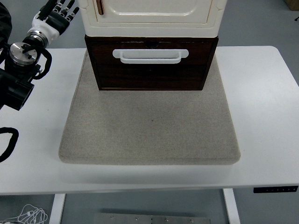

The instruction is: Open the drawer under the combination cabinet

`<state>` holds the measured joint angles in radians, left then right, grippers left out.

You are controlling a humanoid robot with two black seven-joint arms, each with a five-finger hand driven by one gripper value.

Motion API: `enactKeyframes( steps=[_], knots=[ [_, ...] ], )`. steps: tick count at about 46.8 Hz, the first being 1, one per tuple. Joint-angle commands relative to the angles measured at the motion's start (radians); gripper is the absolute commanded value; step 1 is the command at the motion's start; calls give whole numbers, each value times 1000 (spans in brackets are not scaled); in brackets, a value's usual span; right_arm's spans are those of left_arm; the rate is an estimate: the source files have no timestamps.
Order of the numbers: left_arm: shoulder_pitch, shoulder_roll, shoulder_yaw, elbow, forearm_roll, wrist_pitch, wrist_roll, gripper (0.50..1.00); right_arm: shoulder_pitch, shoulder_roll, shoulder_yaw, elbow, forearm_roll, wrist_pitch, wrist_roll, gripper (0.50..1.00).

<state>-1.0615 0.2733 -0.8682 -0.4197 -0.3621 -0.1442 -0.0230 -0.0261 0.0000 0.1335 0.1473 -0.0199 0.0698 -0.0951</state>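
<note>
One hand [60, 13], the left, hovered with fingers loosely spread and empty beside the cabinet [152, 11]; the drawer [150, 65] below sat closed.

No readable text, labels, brands, numbers or signs anywhere, cabinet and drawer fronts unmarked

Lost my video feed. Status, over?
Left hand open, raised left of cabinet. Right arm unseen. Drawer shut, handle untouched. Nothing blocking.
</note>
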Motion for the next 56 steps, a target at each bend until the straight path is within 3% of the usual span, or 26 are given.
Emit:
enactKeyframes(
  steps=[1, 10, 33, 46, 56],
  knots=[
    [0, 0, -2, -1, -1, 0, 0, 1000, 0, 0, 0, 0, 0, -1, 0, 926],
    [0, 6, 0, 2, -8, -6, 0, 1000, 0, 0, 0, 0, 0, -1, 0, 926],
    [-34, 113, 9, 12, 5, -17, 0, 1000, 0, 0, 0, 0, 0, -1, 0, 926],
    [-205, 245, 11, 7, 6, -18, 0, 1000, 0, 0, 0, 0, 0, -1, 0, 926],
    [-397, 293, 20, -4, 48, -14, 5, 1000, 0, 0, 0, 0, 0, -1, 0, 926]
  ],
)
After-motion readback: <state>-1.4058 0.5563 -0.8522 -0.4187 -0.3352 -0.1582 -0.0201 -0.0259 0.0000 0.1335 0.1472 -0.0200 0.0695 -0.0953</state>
